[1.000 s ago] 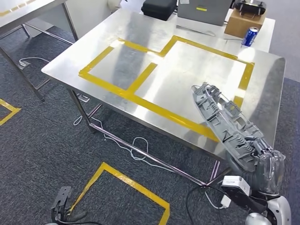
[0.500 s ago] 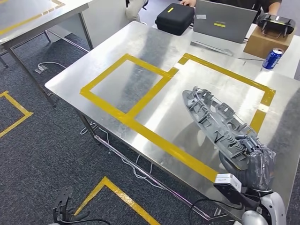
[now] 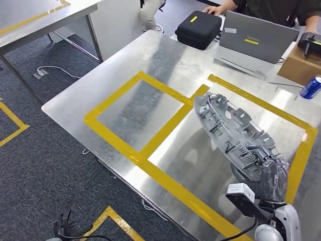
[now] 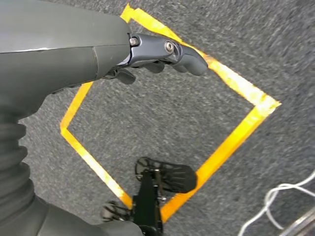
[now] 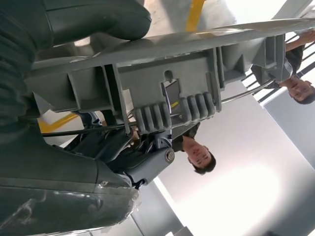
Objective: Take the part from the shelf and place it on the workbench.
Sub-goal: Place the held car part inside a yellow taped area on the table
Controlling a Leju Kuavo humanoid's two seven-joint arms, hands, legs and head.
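Observation:
The part (image 3: 232, 134) is a round grey plastic hubcap with ribs and clips. My right hand (image 3: 273, 179) grips it at its near edge and holds it tilted above the steel workbench (image 3: 151, 65), over the right yellow-taped square (image 3: 303, 150). Up close, the right wrist view has the part (image 5: 171, 78) clamped between the thumb and the dark fingers (image 5: 148, 164). My left hand (image 3: 66, 225) hangs low over the carpet; in the left wrist view the left hand (image 4: 163, 51) holds nothing, its fingers loosely curled together.
At the workbench's far side sit a black case (image 3: 198, 29), a grey laptop (image 3: 257, 36), a cardboard box (image 3: 303, 65) and a blue can (image 3: 311, 87), with a person's arm (image 3: 227, 7) behind them. Yellow floor tape (image 3: 113, 221) and cables (image 3: 53, 70) lie on the carpet. Another table (image 3: 45, 12) stands far left.
The camera has moved closer to the workbench, so the whole scene shifted. The part still hangs over the right taped square. My left hand stays low.

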